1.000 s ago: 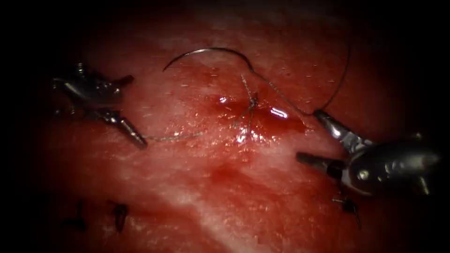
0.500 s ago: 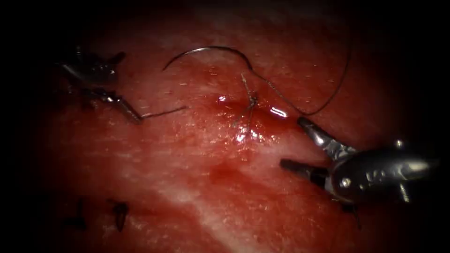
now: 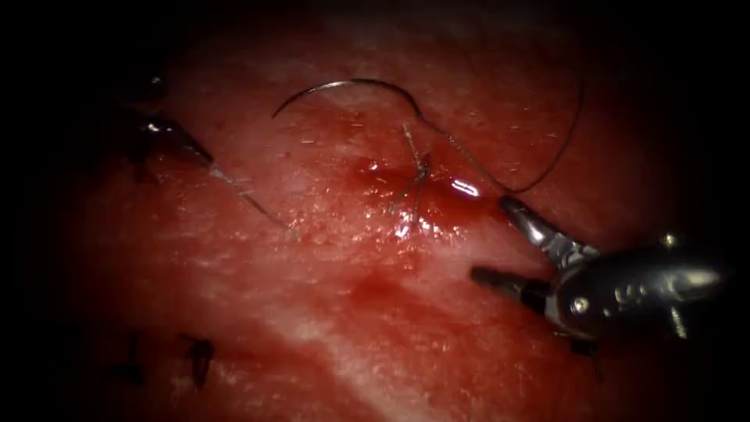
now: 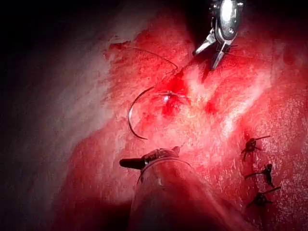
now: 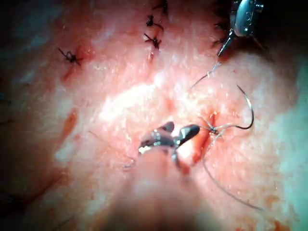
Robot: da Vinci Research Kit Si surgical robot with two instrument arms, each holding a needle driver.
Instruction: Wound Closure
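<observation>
The curved needle [image 3: 351, 81] lies free on the tissue [image 3: 328, 312] behind the cut, held by neither tool and not in the tissue; it is also in the wrist views [image 4: 134, 113] [image 5: 249, 108]. Its thread [image 3: 547, 168] loops off to the right. A tied knot [image 3: 418, 168] with short tails sits on the cut amid red fluid [image 3: 461, 199]. My left tool [image 3: 205, 155], left of the cut, has its jaws open, with a loose piece of thread [image 3: 254, 203] clinging to one jaw tip. My right tool [image 3: 492, 238], right of the cut, has its jaws open and holds nothing.
Earlier stitches [image 3: 199, 355] sit at the near left of the tissue, and also appear as dark knots [image 4: 263, 171] [image 5: 154, 41]. In the right wrist view the left tool [image 5: 222, 49] trails its thread piece [image 5: 202, 79].
The thread at the left tool was already a short loose piece; the left tool carried it up and to the left. The right tool shifted slightly left and down, jaws staying open.
</observation>
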